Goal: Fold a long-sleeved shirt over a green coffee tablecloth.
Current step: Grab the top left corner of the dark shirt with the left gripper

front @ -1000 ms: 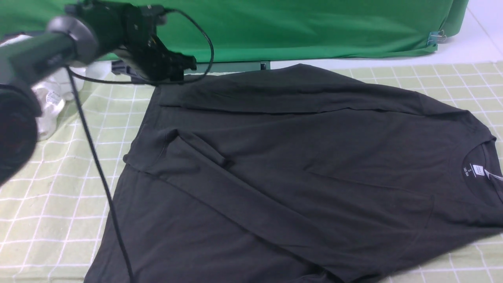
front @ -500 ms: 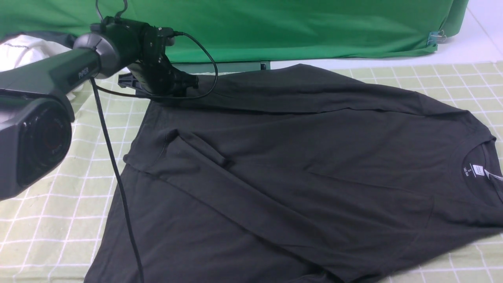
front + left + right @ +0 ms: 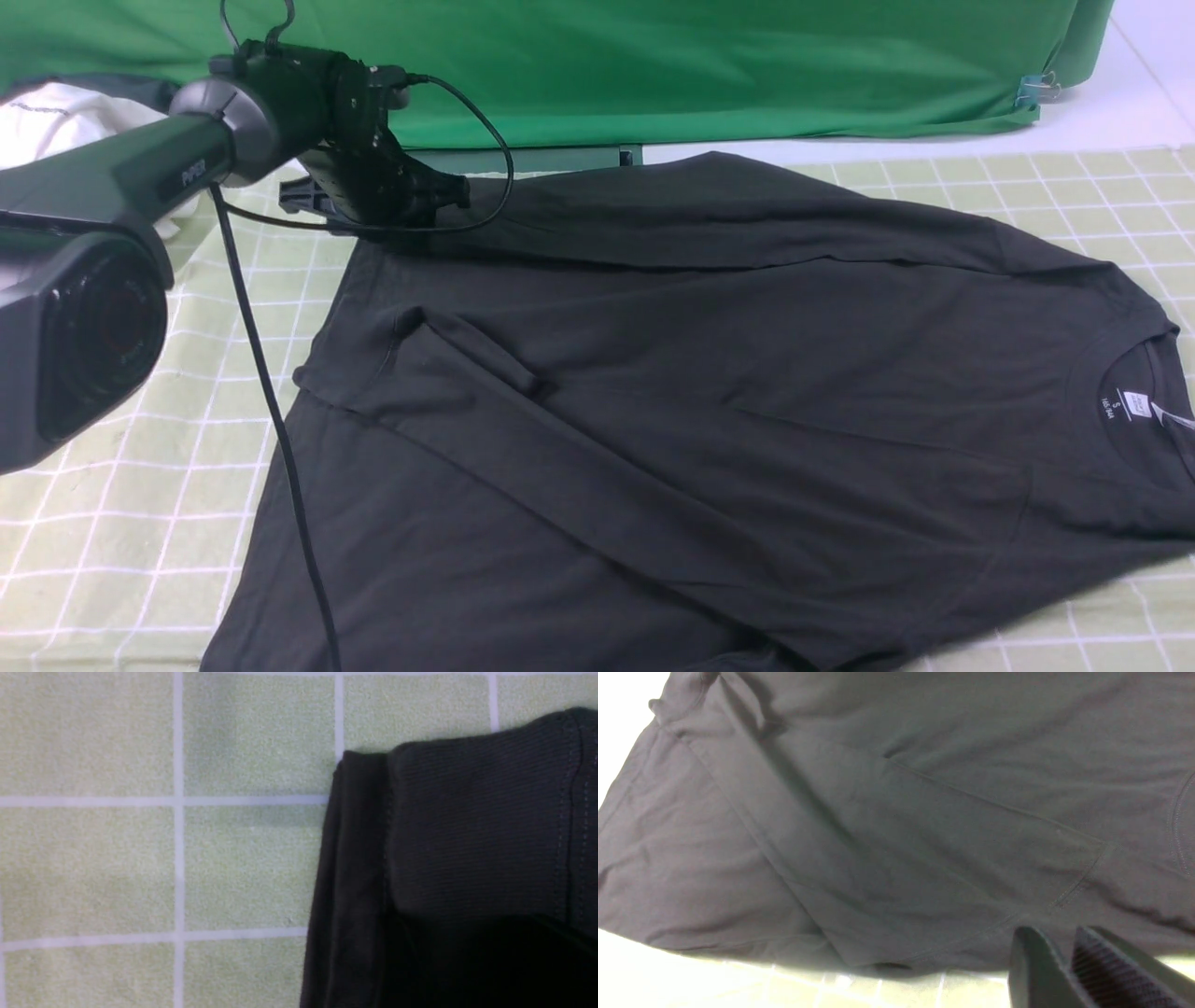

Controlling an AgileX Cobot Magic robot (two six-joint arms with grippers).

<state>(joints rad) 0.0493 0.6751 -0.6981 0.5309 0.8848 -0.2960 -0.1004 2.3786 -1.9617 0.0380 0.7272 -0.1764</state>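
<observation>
Shirt (image 3: 709,392) is laid flat on tablecloth (image 3: 121,485), sleeves folded in. Left gripper (image 3: 411,201) is set at the far-left corner by the cuff (image 3: 476,826), likely for the next fold; its opening cannot be told. Right gripper (image 3: 1057,935) is held nearly closed and empty over the near edge.

The long-sleeved shirt (image 3: 709,392) is matt, finely ribbed knit cloth; the green coffee tablecloth (image 3: 121,523) is matt, grainy cloth.

Blind spots you've got right now.
Your left gripper (image 3: 411,201) hides its jaws behind its own body; the right gripper (image 3: 1057,940) is cropped by the frame edge; the long-sleeved shirt (image 3: 709,392) runs off frame, neck label (image 3: 1134,403) print unreadable.
</observation>
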